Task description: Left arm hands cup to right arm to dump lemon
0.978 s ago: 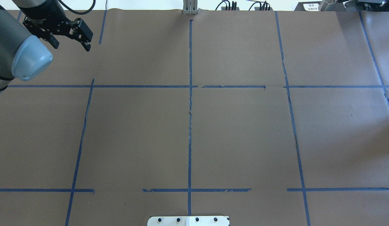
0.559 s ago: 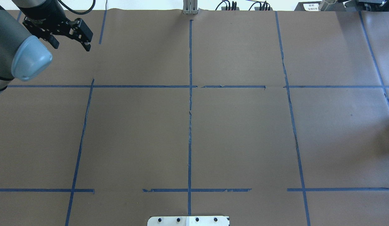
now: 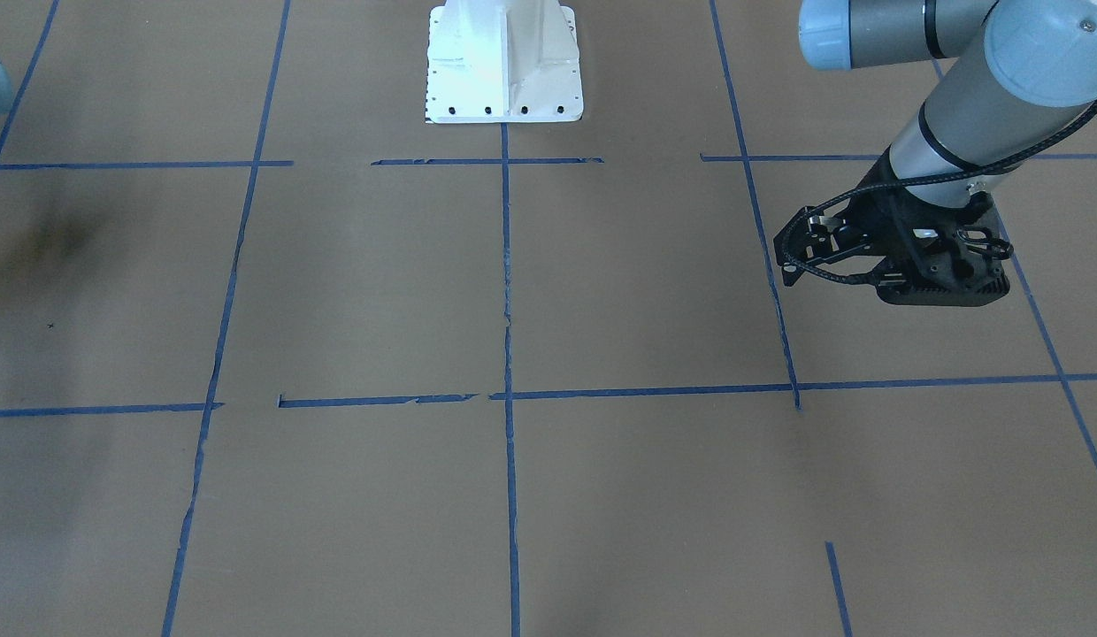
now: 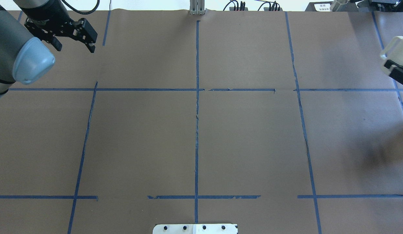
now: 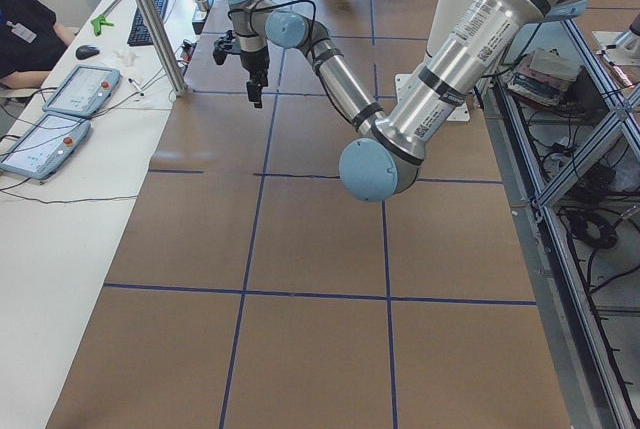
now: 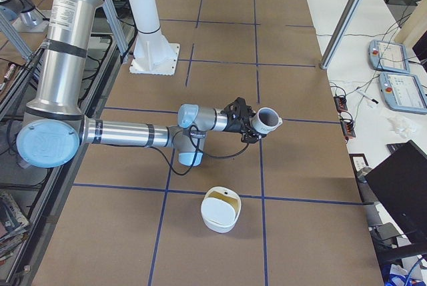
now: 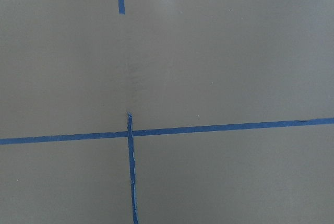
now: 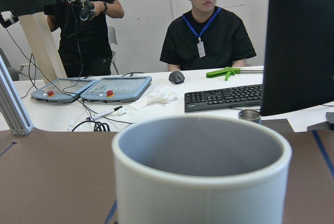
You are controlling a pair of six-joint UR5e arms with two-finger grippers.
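The white cup (image 6: 267, 121) is held roughly upright in the air by my right gripper (image 6: 248, 126), which is shut on it. Both appear at the right edge of the overhead view, the cup (image 4: 396, 48) above a black finger (image 4: 396, 72). The lower middle of the right wrist view is filled by the cup (image 8: 201, 182). Its grey upper inside shows and its bottom is hidden. The lemon is not in view. My left gripper (image 4: 74, 47) hangs open and holds nothing over the table's far left corner. It also shows in the front view, left gripper (image 3: 893, 265).
A white tub (image 6: 220, 209) with something yellowish inside sits on the table near my right arm's wrist. The white robot pedestal (image 3: 504, 62) stands at the middle of the table's near edge. Two people, tablets (image 8: 112, 88) and a keyboard (image 8: 224, 97) are beyond the far edge.
The cup in my right gripper has come into the overhead view at its right edge, and its shadow has spread onto the right part of the table. My left gripper has barely moved.
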